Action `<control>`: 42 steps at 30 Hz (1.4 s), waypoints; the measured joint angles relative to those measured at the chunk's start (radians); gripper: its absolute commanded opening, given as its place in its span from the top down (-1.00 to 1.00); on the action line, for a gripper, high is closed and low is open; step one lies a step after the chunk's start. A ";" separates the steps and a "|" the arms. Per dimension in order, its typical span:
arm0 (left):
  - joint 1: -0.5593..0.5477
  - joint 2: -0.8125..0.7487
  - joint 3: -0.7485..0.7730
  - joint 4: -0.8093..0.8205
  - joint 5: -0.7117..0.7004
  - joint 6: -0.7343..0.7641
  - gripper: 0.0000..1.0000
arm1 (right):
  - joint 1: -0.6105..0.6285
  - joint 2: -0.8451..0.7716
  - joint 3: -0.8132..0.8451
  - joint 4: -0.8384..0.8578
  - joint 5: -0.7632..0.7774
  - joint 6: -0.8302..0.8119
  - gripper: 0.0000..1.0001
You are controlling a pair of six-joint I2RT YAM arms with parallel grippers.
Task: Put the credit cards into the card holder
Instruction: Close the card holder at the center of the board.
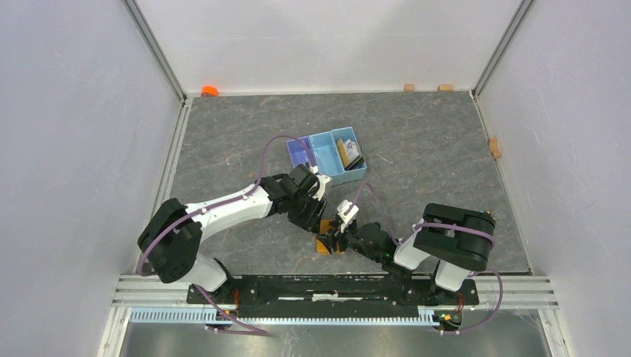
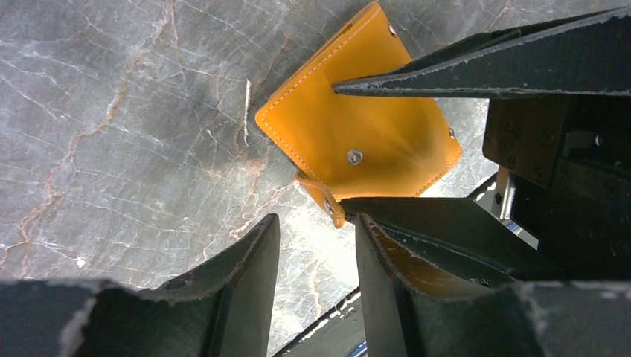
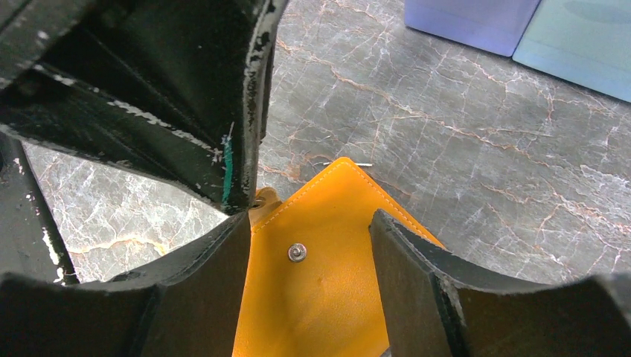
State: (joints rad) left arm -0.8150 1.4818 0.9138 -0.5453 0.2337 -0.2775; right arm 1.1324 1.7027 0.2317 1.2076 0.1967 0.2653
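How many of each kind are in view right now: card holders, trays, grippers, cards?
card holder: 1
blue tray: 1
grippers: 2 (left gripper, right gripper)
credit cards: in the tray's right compartment, too small to count
Total counted: 4

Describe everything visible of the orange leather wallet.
The orange-tan, leather-look card holder lies flat, apparently folded, on the grey marbled table. Pale stitching runs along its edges; a metal snap stud sits on its face, and a small clasp tab sticks out at one corner. The right gripper straddles it with black fingers.
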 measured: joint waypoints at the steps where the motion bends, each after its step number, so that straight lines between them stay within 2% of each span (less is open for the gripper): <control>1: -0.001 0.004 0.003 -0.002 -0.006 0.001 0.05 | 0.000 0.000 0.000 0.000 0.000 0.000 -0.31; 7: -0.005 0.024 0.015 -0.003 -0.024 0.004 0.05 | 0.000 0.000 0.000 0.000 0.000 0.003 -0.31; 13: -0.010 0.062 0.020 -0.003 -0.019 0.005 0.43 | 0.000 0.000 0.000 0.000 0.000 0.003 -0.31; 42: -0.012 0.023 0.020 -0.009 -0.013 0.006 0.41 | 0.000 0.000 0.000 -0.001 0.003 0.008 -0.31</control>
State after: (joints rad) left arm -0.8272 1.5051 0.9340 -0.5541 0.2211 -0.2714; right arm 1.1324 1.7027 0.2317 1.2068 0.2001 0.2729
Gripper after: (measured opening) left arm 0.283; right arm 0.656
